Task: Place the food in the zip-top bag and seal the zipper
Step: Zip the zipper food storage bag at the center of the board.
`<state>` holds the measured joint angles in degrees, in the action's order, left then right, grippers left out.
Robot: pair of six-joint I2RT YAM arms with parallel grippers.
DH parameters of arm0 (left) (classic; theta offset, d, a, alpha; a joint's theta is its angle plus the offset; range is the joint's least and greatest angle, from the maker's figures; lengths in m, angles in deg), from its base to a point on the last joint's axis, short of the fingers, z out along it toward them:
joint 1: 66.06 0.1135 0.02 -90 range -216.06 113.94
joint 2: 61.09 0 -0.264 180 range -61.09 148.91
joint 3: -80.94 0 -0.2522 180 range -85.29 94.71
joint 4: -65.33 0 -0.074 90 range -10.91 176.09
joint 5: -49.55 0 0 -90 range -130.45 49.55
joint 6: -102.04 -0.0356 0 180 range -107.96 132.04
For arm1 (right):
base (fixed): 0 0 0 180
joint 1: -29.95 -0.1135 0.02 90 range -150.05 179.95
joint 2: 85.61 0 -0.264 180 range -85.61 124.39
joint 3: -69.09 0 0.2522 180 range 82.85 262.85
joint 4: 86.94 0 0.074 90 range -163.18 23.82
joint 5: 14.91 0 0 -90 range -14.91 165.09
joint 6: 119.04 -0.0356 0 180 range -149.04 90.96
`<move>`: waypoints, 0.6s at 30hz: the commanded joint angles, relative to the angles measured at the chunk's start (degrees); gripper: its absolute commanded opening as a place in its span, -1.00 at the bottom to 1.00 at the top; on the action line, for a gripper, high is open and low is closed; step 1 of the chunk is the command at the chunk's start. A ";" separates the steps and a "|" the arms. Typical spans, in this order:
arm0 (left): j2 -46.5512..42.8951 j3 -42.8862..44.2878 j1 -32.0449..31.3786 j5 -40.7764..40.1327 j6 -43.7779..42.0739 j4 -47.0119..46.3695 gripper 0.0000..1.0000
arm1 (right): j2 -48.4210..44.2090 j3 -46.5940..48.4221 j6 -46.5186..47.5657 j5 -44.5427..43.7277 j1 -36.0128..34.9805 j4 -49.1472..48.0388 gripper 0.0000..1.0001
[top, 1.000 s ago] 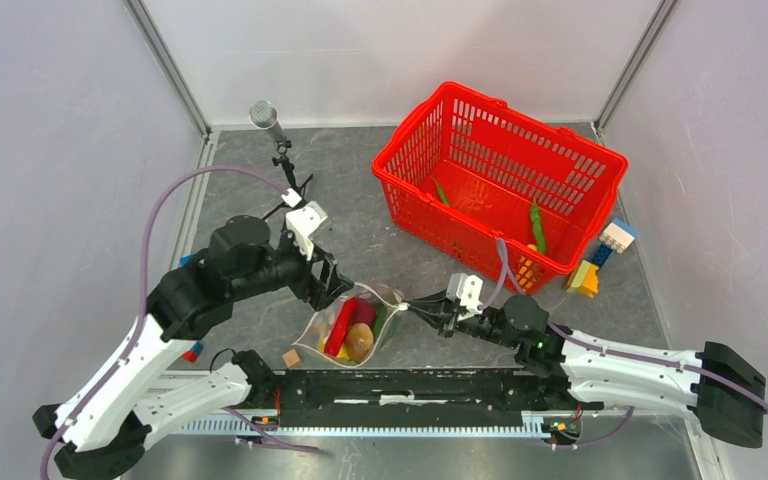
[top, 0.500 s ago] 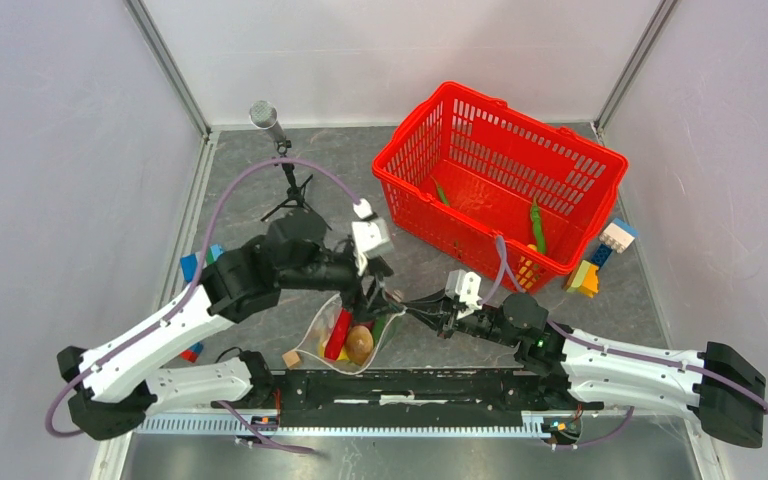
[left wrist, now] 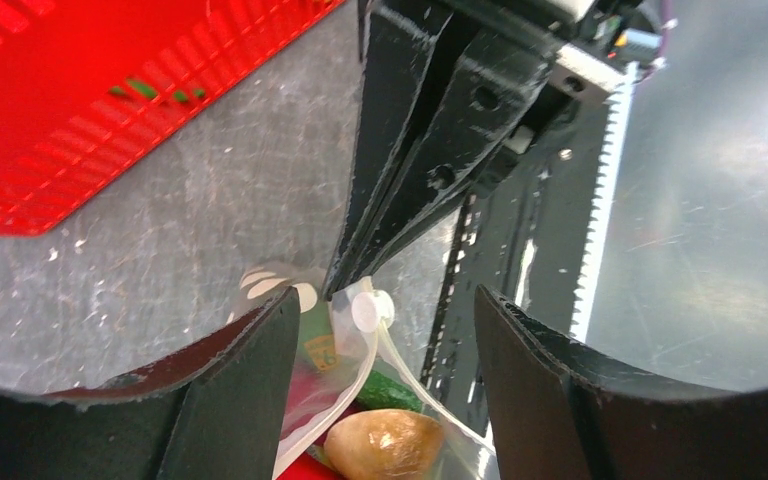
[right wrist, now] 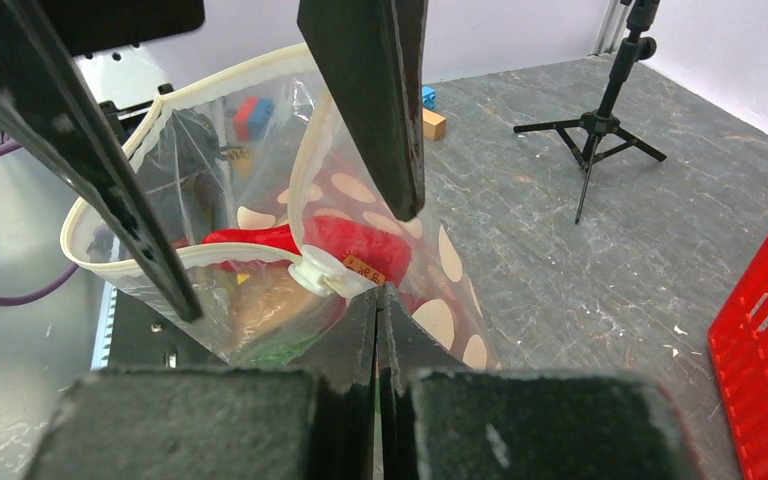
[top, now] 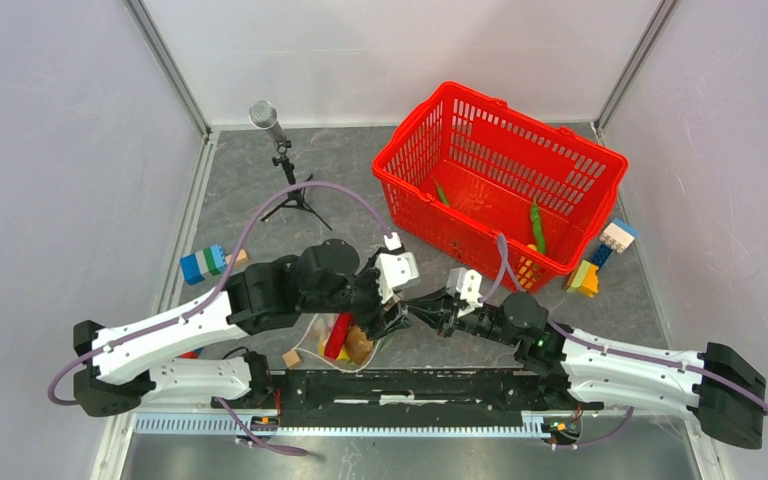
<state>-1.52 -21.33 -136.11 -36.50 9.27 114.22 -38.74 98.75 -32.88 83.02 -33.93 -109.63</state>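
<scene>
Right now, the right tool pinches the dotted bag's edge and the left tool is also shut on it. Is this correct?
Not quite. The right tool does pinch the edge of the zip-top bag, but the left tool is open, its fingers either side of the bag's mouth. The left wrist view shows it.

Both arms reach in from the lower corners and meet at centre frame. The left gripper [left wrist: 385, 300] has its fingers spread wide; the right gripper [right wrist: 377, 292] is pinched tight on the zip-top bag [right wrist: 355, 190].
</scene>
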 commanded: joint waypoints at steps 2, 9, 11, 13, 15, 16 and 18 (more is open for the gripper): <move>1.32 -0.33 -2.31 -7.88 -3.53 -0.77 0.43 | 0.29 0.02 -1.58 0.77 1.11 -3.49 -1.00; 2.89 -0.97 -2.98 -12.60 -4.67 2.24 0.32 | 0.28 -0.50 -2.59 1.98 2.50 -4.41 -1.00; 3.16 -1.29 -3.08 -14.20 -4.76 2.69 0.15 | 0.51 -0.51 -2.76 2.31 2.74 -4.44 -1.00; 2.65 -1.75 -3.17 -15.58 -4.79 2.91 0.00 | 0.61 -0.50 -2.82 2.67 2.92 -4.30 -1.00; 1.76 -2.15 -3.13 -16.69 -5.11 2.92 -0.21 | 0.61 -0.67 -2.85 2.88 3.02 -4.35 -1.00; 1.35 -2.24 -3.17 -17.05 -5.24 2.88 -0.31 | 0.56 -0.69 -2.92 3.04 3.06 -4.37 -1.00; 0.46 -2.27 -3.17 -17.15 -5.34 2.88 -0.42 | 0.53 -0.77 -2.73 3.52 3.14 -4.56 -1.00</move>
<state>1.30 -23.41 -138.90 -50.60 5.93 117.02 -38.13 98.31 -35.24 85.11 -31.09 -111.11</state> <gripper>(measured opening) 0.334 0.004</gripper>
